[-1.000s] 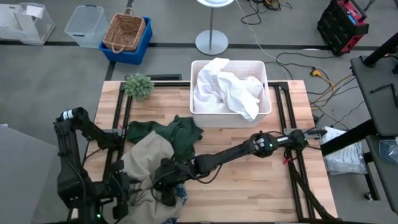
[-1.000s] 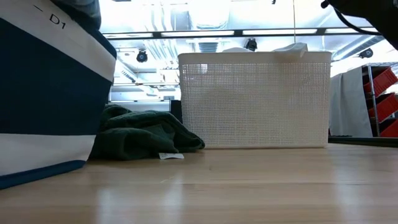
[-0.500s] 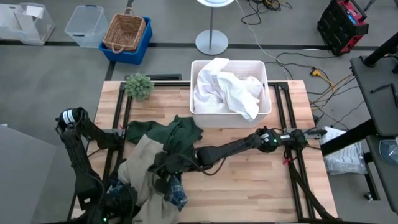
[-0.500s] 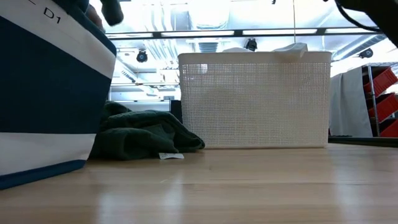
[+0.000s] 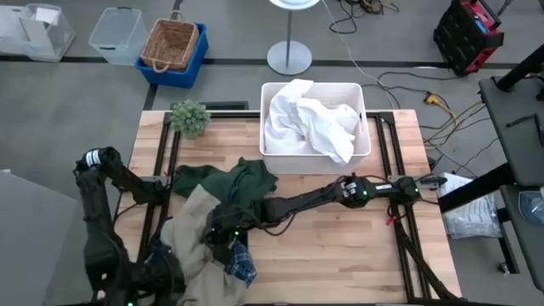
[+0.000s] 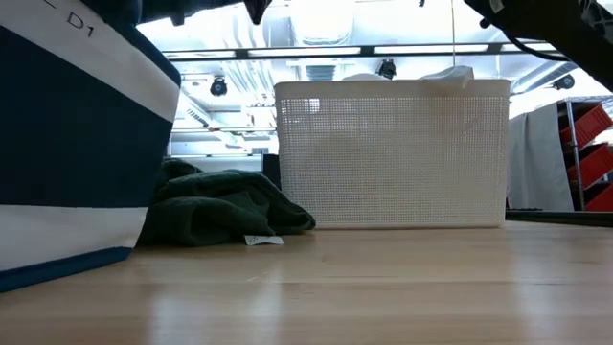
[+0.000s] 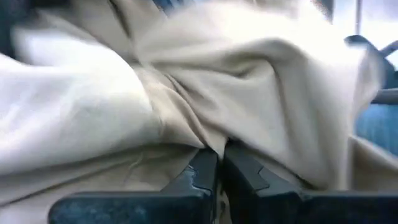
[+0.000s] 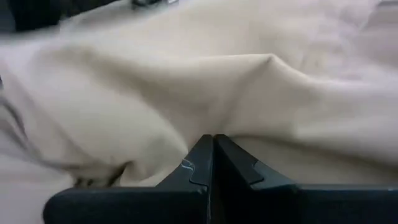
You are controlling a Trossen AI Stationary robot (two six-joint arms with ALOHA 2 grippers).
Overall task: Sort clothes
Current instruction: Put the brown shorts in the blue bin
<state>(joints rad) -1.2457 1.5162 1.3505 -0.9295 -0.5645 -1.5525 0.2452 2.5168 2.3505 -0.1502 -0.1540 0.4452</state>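
On the table's near-left corner, both grippers were buried in the heap of dark clothes, and each was pinched shut on the same khaki garment [image 5: 194, 223]. The left gripper [image 7: 216, 163] had its fingers closed together with tan cloth bunched between the tips; the right gripper [image 8: 210, 149] likewise had its fingers pressed together on a fold of that cloth. A second earlier the right gripper sat a little nearer the table's near edge, with the khaki piece spread flatter; it had since drawn a little farther in, and the plaid shirt [image 5: 240, 263] had come into view hanging beneath the khaki. In the low view the navy-and-white bag [image 6: 67, 144] still filled the left side, and the green garment [image 6: 220, 206] lay unmoved beside the bin [image 6: 393, 153]. The whites [image 5: 308, 123] were already in that bin at the far side. I judge that the khaki piece was being pulled free of the heap, though the plaid seemed to be dragging along with it, so the two might yet need separating.
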